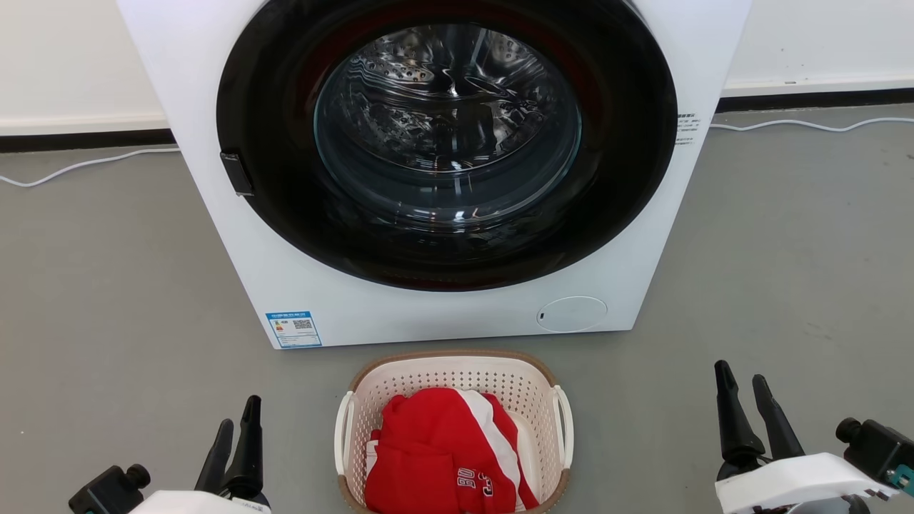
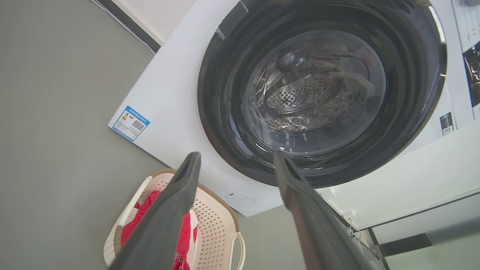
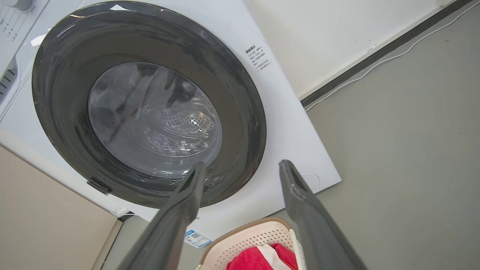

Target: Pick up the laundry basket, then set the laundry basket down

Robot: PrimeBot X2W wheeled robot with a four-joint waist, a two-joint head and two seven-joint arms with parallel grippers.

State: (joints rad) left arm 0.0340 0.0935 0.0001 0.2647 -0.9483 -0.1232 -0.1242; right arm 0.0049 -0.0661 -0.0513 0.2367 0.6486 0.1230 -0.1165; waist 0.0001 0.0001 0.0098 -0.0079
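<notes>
Pickup not begun; laundry basket (image 1: 457,378) on floor (image 1: 107,285) before washing machine (image 1: 457,318), betw. left gripper (image 1: 239,421) & right gripper (image 1: 741,385); both jaws spread, empty; next, prob.: each arm must reach a side handle (image 1: 344,428).

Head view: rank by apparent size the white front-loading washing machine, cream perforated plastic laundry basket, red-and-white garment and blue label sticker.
1. White front-loading washing machine
2. Cream perforated plastic laundry basket
3. Red-and-white garment, lying inside the basket
4. Blue label sticker on the machine's front
</notes>
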